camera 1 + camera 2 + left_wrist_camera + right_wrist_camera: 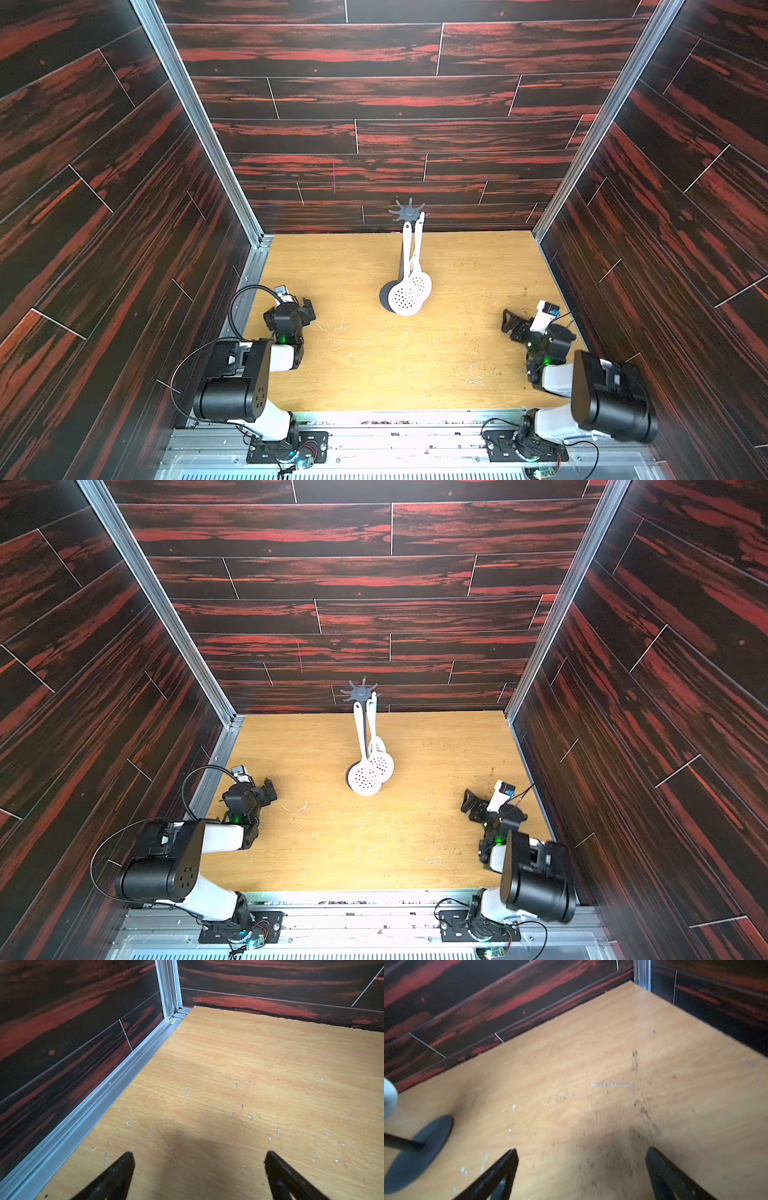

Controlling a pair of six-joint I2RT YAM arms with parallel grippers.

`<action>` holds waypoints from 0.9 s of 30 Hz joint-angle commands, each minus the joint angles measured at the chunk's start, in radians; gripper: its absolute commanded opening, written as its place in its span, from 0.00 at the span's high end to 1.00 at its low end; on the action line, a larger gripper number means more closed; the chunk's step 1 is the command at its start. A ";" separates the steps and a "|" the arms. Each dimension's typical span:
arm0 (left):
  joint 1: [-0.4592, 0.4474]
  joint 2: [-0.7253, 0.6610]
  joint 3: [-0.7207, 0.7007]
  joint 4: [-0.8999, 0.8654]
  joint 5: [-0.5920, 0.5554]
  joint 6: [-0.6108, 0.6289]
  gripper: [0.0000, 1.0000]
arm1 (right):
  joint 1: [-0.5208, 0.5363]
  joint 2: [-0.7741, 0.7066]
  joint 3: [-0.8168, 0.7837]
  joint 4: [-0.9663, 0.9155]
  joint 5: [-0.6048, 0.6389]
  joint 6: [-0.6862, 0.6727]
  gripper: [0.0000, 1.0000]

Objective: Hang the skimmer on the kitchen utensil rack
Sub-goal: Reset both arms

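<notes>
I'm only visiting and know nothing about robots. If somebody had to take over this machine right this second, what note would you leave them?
Left gripper: open, empty, low over the table on its own side.
Right gripper: open, empty, off to its side of the rack.
Kitchen utensil rack: upright, mid-table towards the back wall.
Two white skimmers hang from its crown: the nearer skimmer and the farther skimmer, heads overlapping low by the base.
Done: hanging looks finished; no skimmer lies on the table.
Left: seemingly nothing, beyond checking both sit securely on their hooks.

no readable text, no labels, no brands, no numbers, no signs
</notes>
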 commanded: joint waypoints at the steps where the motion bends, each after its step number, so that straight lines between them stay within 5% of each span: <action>1: 0.000 -0.025 0.015 -0.002 -0.001 0.010 0.00 | 0.066 0.058 0.026 0.259 0.062 -0.110 0.02; 6: 0.000 -0.026 0.015 -0.004 0.001 0.010 0.00 | 0.112 0.064 0.139 0.048 0.103 -0.154 0.02; 27: 0.001 -0.026 0.016 -0.004 0.001 0.009 0.00 | 0.135 0.075 0.161 0.026 0.146 -0.165 0.02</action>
